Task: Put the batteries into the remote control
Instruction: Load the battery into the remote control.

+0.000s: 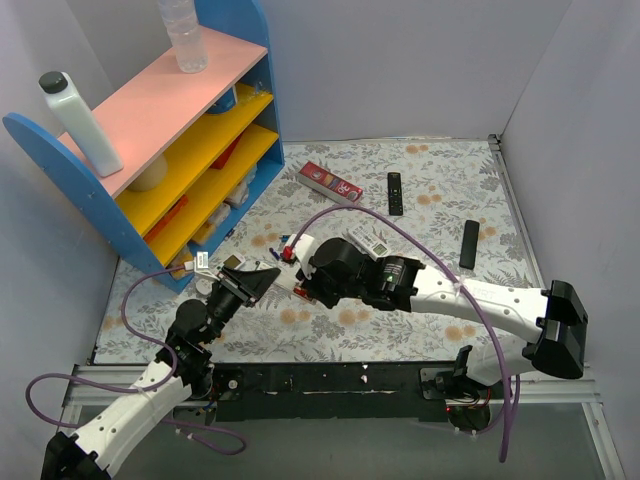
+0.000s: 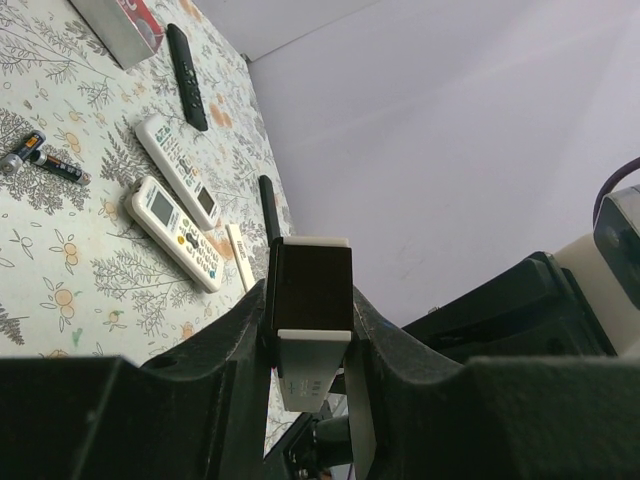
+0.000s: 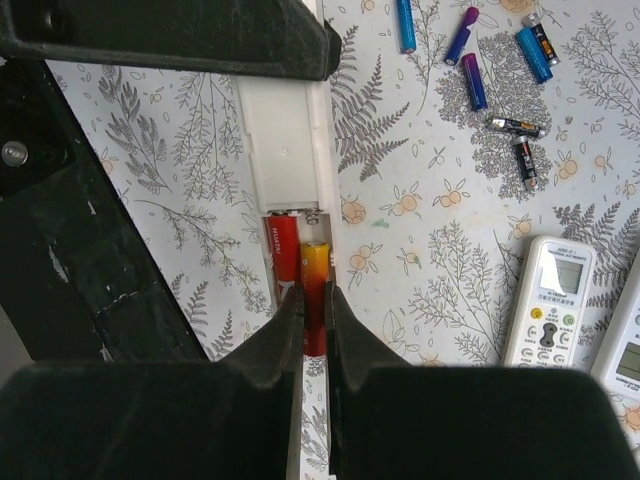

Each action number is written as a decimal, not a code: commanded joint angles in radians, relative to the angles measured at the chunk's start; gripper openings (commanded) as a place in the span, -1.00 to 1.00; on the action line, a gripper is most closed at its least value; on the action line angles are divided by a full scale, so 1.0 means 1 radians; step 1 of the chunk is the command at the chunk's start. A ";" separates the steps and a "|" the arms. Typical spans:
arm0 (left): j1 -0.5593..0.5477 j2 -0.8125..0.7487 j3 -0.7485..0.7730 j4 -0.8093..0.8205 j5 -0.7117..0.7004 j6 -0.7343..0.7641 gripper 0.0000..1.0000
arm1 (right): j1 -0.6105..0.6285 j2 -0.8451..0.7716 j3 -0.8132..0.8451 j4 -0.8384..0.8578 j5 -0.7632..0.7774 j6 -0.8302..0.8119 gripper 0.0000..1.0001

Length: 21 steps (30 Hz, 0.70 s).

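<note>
My left gripper [image 2: 311, 322] is shut on the remote control [image 2: 312, 292], a slim silver-white bar held off the table and seen end-on between the jaws. In the right wrist view the remote control [image 3: 285, 130] runs up the frame with its battery bay open. One red battery [image 3: 281, 243] lies in the bay. Beside it, a red-and-yellow battery [image 3: 315, 275] sits in the second slot with my right gripper [image 3: 316, 312] shut on it. From above, the left gripper [image 1: 257, 280] and right gripper [image 1: 302, 286] meet at the table's front centre. Several loose batteries [image 3: 474, 80] lie on the cloth.
Two wide white remotes [image 2: 172, 230] [image 2: 180, 170] lie near the loose cells [image 2: 45, 160]. Black remotes [image 1: 395, 192] [image 1: 469, 243] and a red box [image 1: 330, 182] lie farther back. A blue shelf unit [image 1: 150, 150] with bottles on top stands at the back left.
</note>
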 commanded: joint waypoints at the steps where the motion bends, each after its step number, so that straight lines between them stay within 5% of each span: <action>1: -0.003 0.000 -0.234 0.172 0.059 -0.044 -1.00 | 0.003 0.045 0.052 -0.043 0.029 0.010 -0.81; 21: -0.003 0.008 -0.252 0.249 0.063 -0.172 -1.00 | 0.005 0.108 0.113 -0.082 0.010 0.011 -0.58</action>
